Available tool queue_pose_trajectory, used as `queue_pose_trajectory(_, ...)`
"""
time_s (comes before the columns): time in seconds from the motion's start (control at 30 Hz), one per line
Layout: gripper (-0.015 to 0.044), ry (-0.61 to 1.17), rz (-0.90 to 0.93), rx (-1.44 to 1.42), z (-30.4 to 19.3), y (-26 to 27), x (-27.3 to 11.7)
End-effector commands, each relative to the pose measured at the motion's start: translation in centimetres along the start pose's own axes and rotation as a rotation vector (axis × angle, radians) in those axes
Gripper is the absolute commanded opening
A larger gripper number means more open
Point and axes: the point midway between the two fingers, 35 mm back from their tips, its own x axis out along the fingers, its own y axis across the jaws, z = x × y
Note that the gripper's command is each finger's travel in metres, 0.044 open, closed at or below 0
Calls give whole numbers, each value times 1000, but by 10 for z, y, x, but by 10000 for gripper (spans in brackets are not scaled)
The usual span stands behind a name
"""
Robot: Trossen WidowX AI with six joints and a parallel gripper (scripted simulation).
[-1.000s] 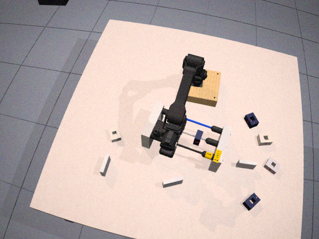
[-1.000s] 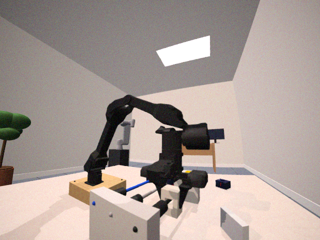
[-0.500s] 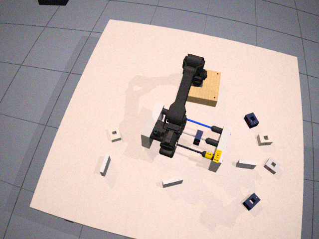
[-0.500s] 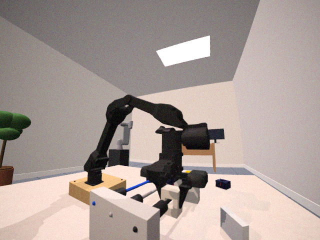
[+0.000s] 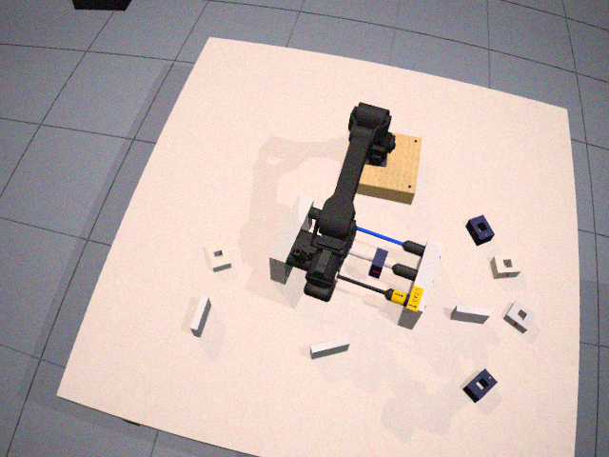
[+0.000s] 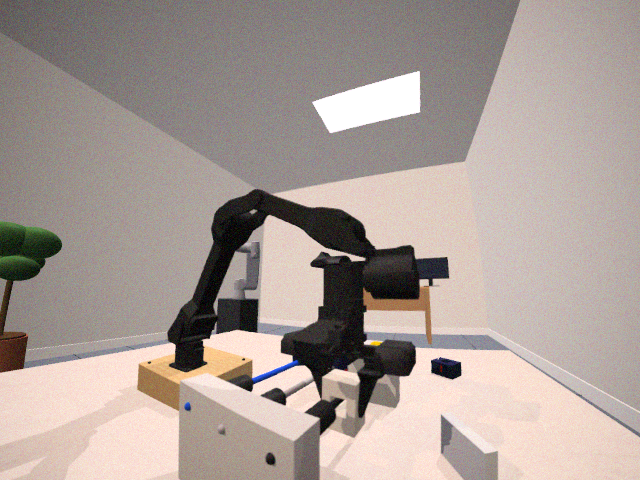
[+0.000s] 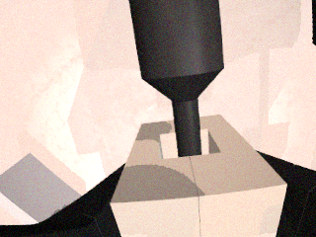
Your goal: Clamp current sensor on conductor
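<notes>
The LOAD conductor (image 5: 363, 285) (image 7: 189, 123) is the black one, with the yellow LOAD marker (image 5: 414, 298) at one end. The cream split-core sensor (image 6: 338, 379) (image 7: 237, 173) is round it near the opposite end, beside a thick black sleeve (image 7: 180, 39). In the wrist view the conductor passes into its window; its halves meet at a thin seam. My gripper (image 6: 342, 395) (image 7: 186, 158) is shut on the sensor, a finger on each side. The arm hides both in the top view. The arrow is not visible, and I cannot tell whether the latch is engaged.
Grey-white end blocks (image 5: 430, 270) (image 6: 232, 439) carry the conductors. The blue conductor (image 5: 379, 234) and a white one run alongside; a navy sensor (image 5: 379, 263) sits on the white one. Several loose sensors and small upright white blocks (image 5: 329, 347) (image 5: 200, 316) (image 5: 470, 314) stand around.
</notes>
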Motion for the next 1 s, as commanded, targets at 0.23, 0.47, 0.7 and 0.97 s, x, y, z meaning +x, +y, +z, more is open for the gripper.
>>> queue_pose_trajectory(0.23, 263, 0, 0, 0, 0, 0, 0)
queue_pose_trajectory(0.47, 263, 0, 0, 0, 0, 0, 0)
queue_pose_trajectory(0.7, 263, 0, 0, 0, 0, 0, 0)
queue_pose_trajectory(0.97, 263, 0, 0, 0, 0, 0, 0)
